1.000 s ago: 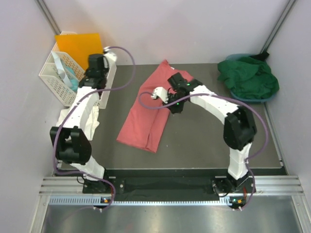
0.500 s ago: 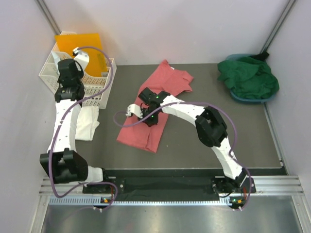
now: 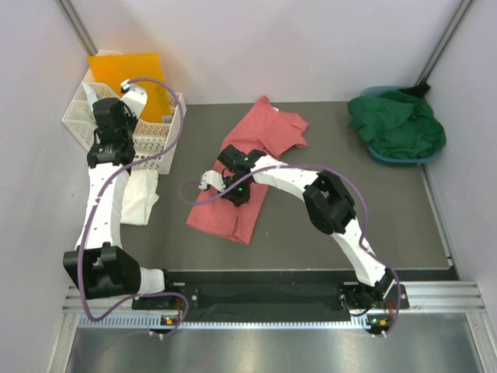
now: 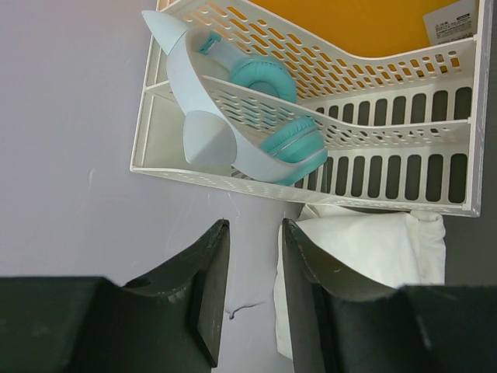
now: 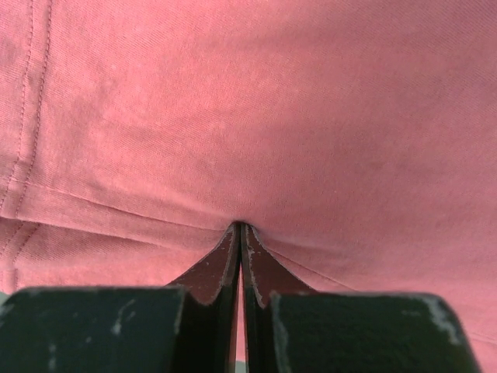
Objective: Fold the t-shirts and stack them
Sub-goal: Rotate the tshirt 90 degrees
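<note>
right gripper (image 5: 239,227) is shut on what looks like a thin pinch of the salmon-pink shirt (image 3: 233,206) mid-table, left gripper (image 4: 253,225) hangs part-open and empty over the basket (image 4: 311,183) by the white shirt (image 4: 373,245), so that shallow bite could slip mid-fold.

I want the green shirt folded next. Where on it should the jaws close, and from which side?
Best come straight down onto a raised fold atop the green shirt. It lies crumpled in the blue basin, whose rim likely blocks a sideways approach, and no clear hem shows.
</note>
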{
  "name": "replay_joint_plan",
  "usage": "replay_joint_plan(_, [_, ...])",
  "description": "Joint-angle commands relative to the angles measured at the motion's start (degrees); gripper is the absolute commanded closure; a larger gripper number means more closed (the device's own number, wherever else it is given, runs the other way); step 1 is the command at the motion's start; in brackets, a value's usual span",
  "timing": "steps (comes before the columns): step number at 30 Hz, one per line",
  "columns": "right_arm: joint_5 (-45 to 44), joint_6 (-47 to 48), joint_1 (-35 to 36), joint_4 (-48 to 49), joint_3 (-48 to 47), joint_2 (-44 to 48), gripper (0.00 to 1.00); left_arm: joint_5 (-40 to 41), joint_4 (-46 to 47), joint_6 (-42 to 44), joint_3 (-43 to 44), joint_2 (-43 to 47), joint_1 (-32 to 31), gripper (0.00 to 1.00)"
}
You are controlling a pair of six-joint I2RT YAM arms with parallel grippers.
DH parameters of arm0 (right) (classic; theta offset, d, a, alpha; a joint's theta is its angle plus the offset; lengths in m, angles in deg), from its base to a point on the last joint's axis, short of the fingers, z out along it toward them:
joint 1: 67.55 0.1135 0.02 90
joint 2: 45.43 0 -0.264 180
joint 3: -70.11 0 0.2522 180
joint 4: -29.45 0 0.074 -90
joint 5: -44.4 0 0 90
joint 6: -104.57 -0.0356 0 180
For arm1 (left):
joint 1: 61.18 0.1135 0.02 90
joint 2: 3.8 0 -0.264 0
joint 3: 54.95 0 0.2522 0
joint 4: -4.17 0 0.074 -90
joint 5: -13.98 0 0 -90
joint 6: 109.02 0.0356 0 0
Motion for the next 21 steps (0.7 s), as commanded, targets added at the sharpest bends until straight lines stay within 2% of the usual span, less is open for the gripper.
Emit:
replay_joint_plan(1, [0.52,0.69,0.72,1.31,0.48,-1.91,1.0,-1.42,1.2,-0.08,0.87,1.84,0.05,0.61])
replay_joint_plan(8, [2.46,-1.84,0.63,1.14,9.27,2.65,1.0,-3.01,1.9,1.06,1.75,1.32,-0.04,0.61])
replay_joint_plan(14, [1.76,-8.17,1.15,6.76,21.74,9.59,1.0,-6.95,1.81,-0.26,2.63,0.44,-0.04,0.62])
replay_joint_plan(17, [-1.49,-6.87,3.08,8.6,29.3,13.63,1.0,-8.89,1.63,-1.13,1.75,1.22,-0.04,0.62])
replay_joint_plan(21, [-0.53,-7.13,3.18,9.22,37.03,17.33,1.0,-10.83,1.37,-1.49,1.04,2.98,-0.21,0.63])
